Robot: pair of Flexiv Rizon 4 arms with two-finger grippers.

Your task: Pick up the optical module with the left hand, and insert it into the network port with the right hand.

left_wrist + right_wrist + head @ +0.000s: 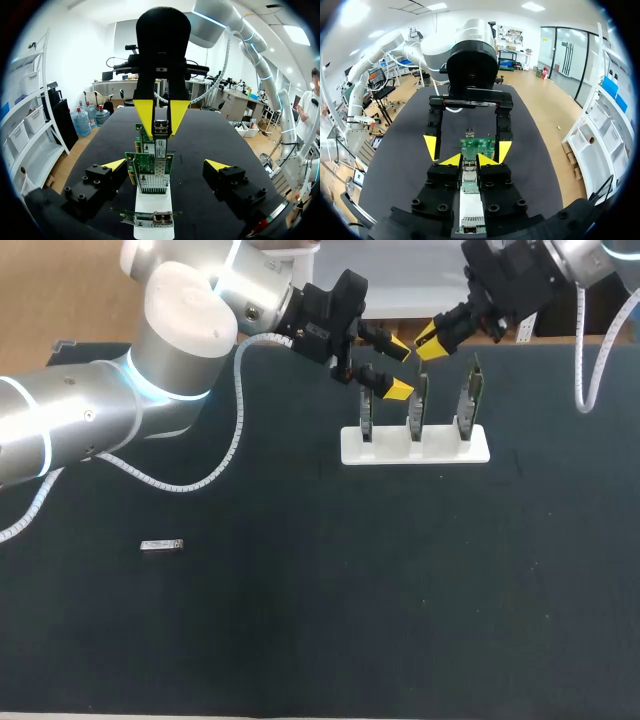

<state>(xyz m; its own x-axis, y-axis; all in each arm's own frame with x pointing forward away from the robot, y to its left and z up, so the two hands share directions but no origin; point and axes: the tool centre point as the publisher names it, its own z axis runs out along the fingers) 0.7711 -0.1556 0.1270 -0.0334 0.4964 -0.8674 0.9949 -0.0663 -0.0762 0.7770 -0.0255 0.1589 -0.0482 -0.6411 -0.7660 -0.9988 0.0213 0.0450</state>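
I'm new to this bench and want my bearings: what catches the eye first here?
The left gripper, fingers open, and the right gripper face each other across a white stand holding three upright circuit cards at the dark table's far middle. A small optical module lies alone toward the table's left, away from both.

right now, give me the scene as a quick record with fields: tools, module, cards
left tool: open, one finger on each side of the card row, holding nothing
right tool: shut on optical module, above the cards
network cards: three, upright in white stand
second module: lying flat on the table, apart from both arms
insertion: cannot tell whether the held module is in a port yet
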